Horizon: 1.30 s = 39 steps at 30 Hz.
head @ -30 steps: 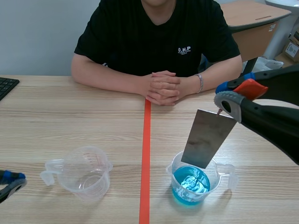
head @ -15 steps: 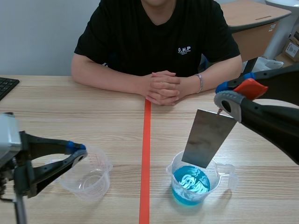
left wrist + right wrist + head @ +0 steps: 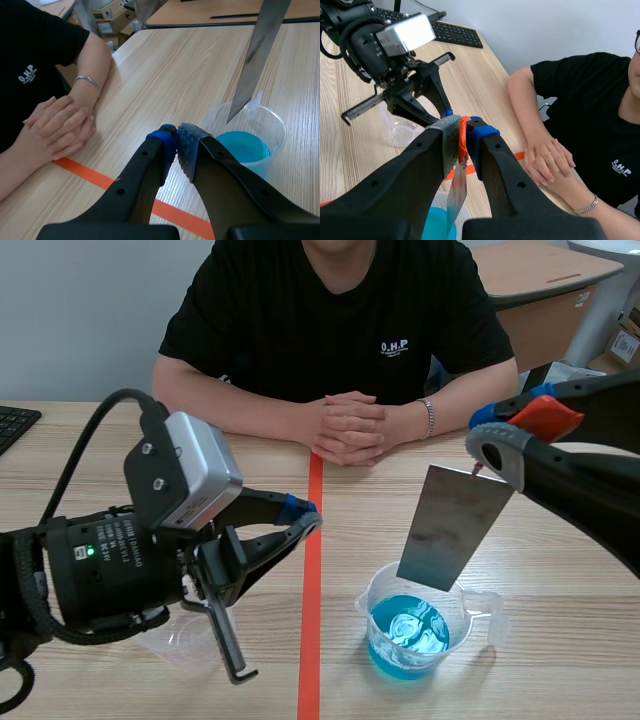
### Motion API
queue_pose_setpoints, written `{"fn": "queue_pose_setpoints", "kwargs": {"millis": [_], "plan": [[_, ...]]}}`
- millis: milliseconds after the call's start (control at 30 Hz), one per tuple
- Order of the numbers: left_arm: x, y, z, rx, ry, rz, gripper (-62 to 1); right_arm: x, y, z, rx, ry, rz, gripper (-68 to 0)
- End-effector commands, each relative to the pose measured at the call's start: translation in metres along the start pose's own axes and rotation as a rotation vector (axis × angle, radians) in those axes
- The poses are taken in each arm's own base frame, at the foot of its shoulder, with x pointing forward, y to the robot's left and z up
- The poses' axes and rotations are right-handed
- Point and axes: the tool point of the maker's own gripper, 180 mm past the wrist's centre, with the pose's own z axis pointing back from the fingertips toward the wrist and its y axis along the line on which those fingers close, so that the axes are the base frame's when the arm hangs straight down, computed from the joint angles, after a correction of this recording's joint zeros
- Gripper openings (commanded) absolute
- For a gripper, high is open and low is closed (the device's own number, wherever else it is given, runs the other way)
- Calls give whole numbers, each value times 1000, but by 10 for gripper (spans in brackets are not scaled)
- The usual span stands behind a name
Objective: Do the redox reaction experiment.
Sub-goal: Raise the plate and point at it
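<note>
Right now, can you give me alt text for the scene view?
The right fingers clamp a tilted metal plate by its top, its lower end hanging over a beaker of blue liquid. The left fingers, shut on nothing, hover near the orange tape line, and a person sits across with clasped hands.

Black left arm [image 3: 100, 575], silver camera box [image 3: 185, 468], looped black cable [image 3: 125, 394], green light [image 3: 88, 551]

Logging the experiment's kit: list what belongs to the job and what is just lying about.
Job:
metal plate, held in the right gripper
beaker of blue liquid
empty beaker

Lying about:
keyboard
cardboard boxes
</note>
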Motion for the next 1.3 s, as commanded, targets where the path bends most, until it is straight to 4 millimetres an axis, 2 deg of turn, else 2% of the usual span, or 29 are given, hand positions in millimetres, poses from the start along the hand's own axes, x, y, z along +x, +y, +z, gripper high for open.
{"fn": "queue_pose_setpoints", "kwargs": {"millis": [0,433,700,1267], "plan": [[-2,-3,-3,-6,-7,21,-560,6,0,0,10,-22,2,-658],[-17,-16,-31,-62,13,74,-560,7,-1,0,9,-24,0,-658],[-25,-22,-32,-91,29,91,-560,7,-1,0,9,-24,0,-658],[-25,-29,-32,-128,28,100,-560,7,-1,0,9,-24,0,-658]]}}
